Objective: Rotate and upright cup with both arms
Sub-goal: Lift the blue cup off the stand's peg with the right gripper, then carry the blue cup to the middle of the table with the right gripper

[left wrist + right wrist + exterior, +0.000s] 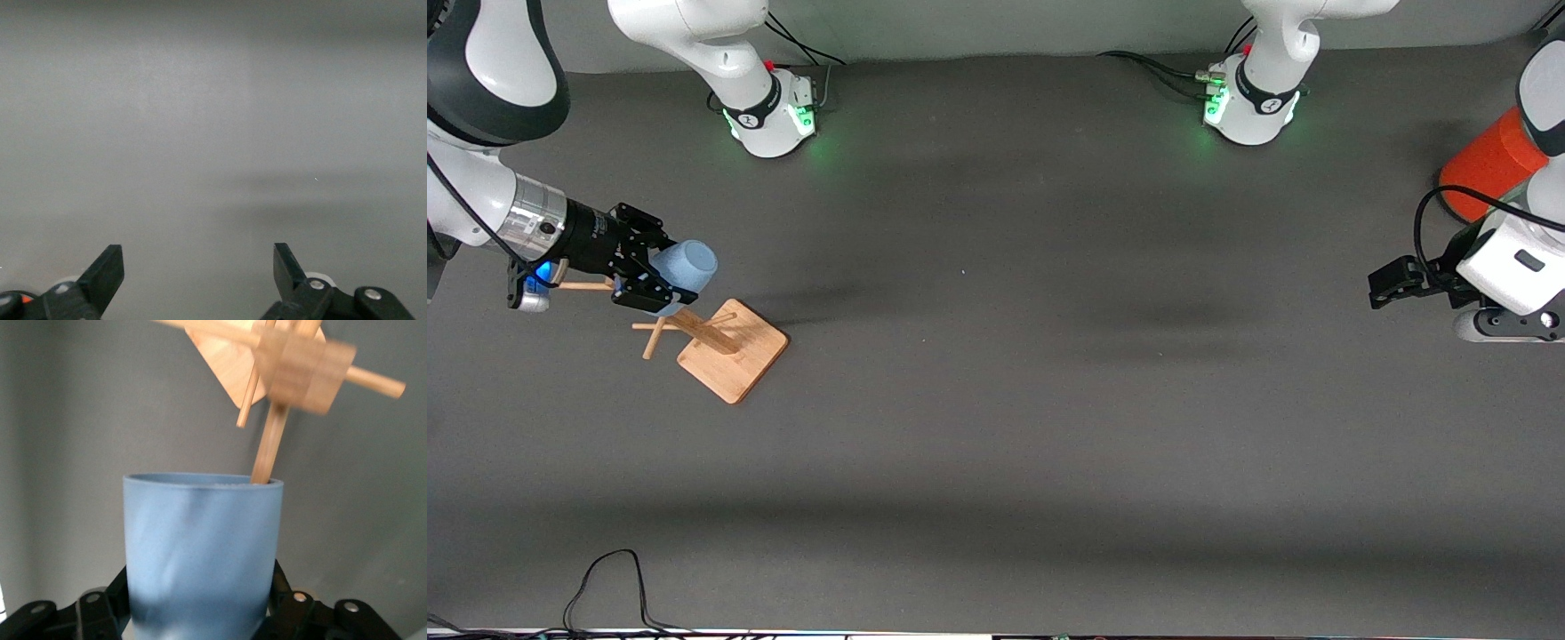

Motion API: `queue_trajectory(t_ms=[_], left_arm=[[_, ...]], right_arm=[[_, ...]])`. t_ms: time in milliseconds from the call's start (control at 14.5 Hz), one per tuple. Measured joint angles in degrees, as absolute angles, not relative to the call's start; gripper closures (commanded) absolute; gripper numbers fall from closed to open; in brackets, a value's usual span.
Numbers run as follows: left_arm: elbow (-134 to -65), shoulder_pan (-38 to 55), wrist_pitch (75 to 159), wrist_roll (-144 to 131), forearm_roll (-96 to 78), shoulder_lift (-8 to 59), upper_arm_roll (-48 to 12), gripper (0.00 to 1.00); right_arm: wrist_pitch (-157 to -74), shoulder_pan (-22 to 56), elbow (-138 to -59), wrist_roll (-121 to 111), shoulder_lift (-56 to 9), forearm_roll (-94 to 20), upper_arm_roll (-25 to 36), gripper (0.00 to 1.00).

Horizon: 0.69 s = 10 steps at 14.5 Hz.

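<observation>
Cup (685,265) held sideways above wooden peg stand (732,349), one peg tip at its rim | right hand (646,277) clamped on cup, over stand at right arm's end of table (1049,427) | left hand (199,277) fingers spread, holding nothing, waiting beside orange can (1489,164).

Hidden behind the right gripper (660,283): part of the cup (685,267) and the wooden stand (725,347)'s upper pegs; cut off in the right wrist view: cup base (200,613); half-covered by the left arm: orange can (1489,164); blurred: stand pegs (303,370).
</observation>
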<state>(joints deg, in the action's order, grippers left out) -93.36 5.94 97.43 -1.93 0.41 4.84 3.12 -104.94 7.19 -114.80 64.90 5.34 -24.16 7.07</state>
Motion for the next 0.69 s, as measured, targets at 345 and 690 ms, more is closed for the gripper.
queue_trajectory(t_ms=[345, 690], left_arm=[[-93.42, 5.93, 97.41, -1.93, 0.41, 4.85, 3.14, 0.00], [-93.61, 5.94, 97.40, -1.93, 0.41, 4.86, 3.15, 0.00]], right_arm=[[-104.57, 7.67, -112.01, 72.69, 5.61, -25.42, 1.93, 0.27], [-106.27, 7.99, -107.08, 80.82, 5.06, -25.51, -7.89, 0.26]])
